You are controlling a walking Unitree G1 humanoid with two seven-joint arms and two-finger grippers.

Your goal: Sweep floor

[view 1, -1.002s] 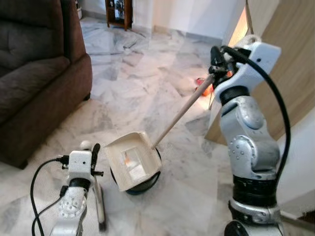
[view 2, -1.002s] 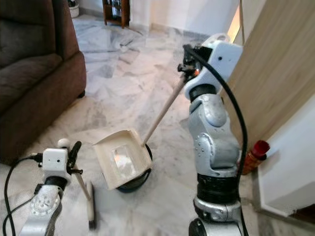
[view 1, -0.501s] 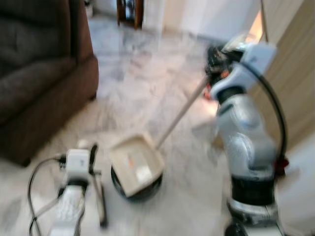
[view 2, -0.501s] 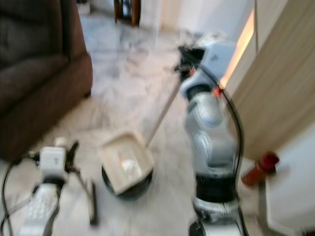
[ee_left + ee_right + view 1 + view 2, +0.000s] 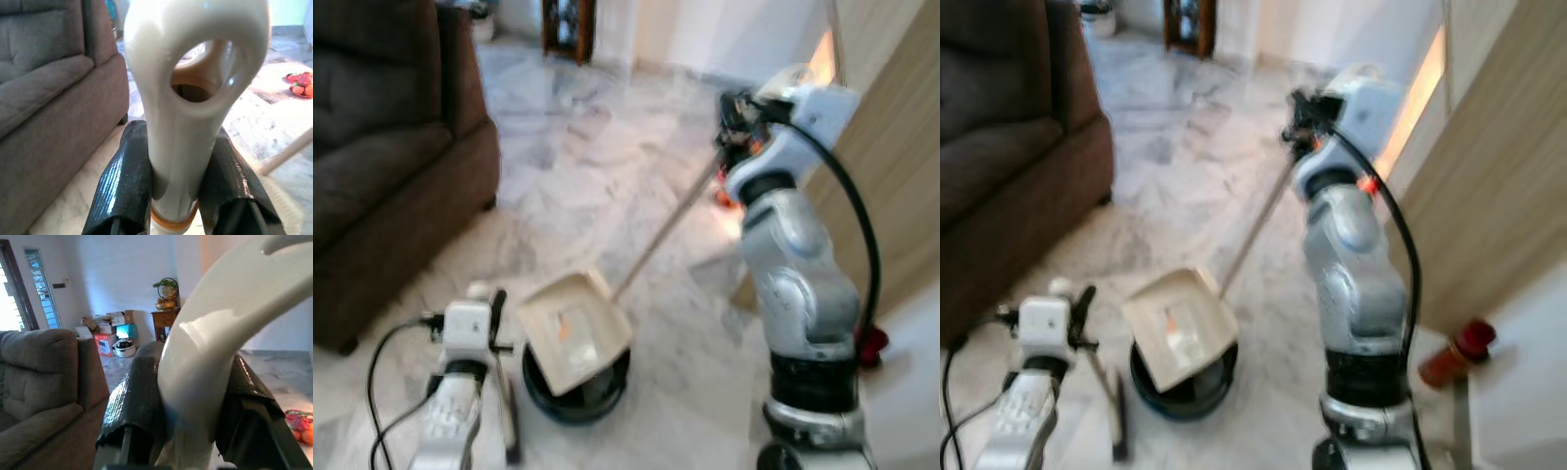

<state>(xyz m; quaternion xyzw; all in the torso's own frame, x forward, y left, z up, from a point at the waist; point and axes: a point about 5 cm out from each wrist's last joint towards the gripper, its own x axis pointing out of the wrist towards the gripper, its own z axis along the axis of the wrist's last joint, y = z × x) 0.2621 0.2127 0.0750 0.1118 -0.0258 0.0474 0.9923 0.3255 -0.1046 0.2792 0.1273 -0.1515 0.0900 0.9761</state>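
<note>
Gripping the cream plastic dustpan's (image 5: 573,333) long handle, your right pincer (image 5: 190,396) tilts the pan over a black round bin (image 5: 578,387) on the grey marble floor (image 5: 597,186); your left pincer (image 5: 178,181) clamps the cream-handled broom (image 5: 190,93) near the brown sofa (image 5: 382,166).

sofa (image 5: 382,186) at left on the floor (image 5: 578,186) | dustpan (image 5: 573,328) in front, over a bin (image 5: 576,392) | its handle (image 5: 666,233) slants up to the right | brush (image 5: 509,431) left of bin | door (image 5: 901,176) at right | cabinet (image 5: 566,24) far behind
</note>
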